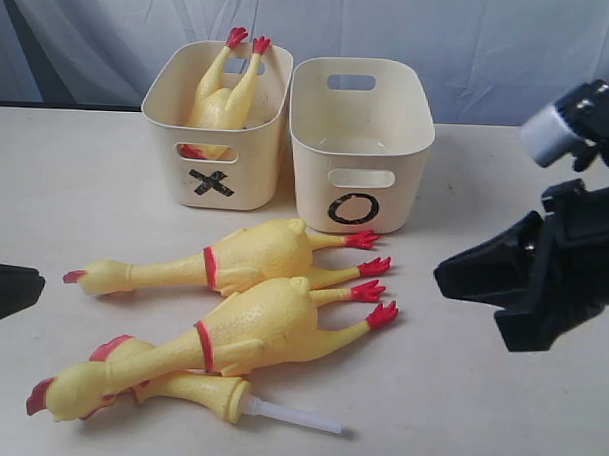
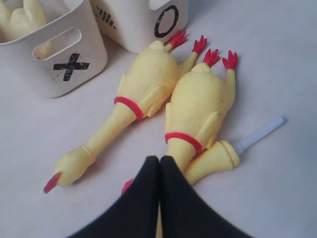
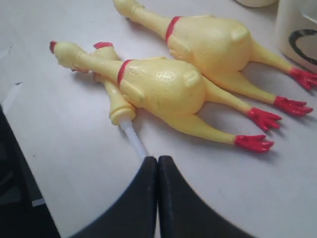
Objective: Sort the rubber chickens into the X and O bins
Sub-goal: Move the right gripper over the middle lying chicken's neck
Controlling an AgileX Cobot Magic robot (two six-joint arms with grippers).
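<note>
Black X on front of left cream bin, black O on front of right cream bin

X bin left, O bin right.
A body in the X bin; two whole chickens before both bins, head-and-neck piece nearest.

Soft, even light — faint shadows, slight blur.
</note>
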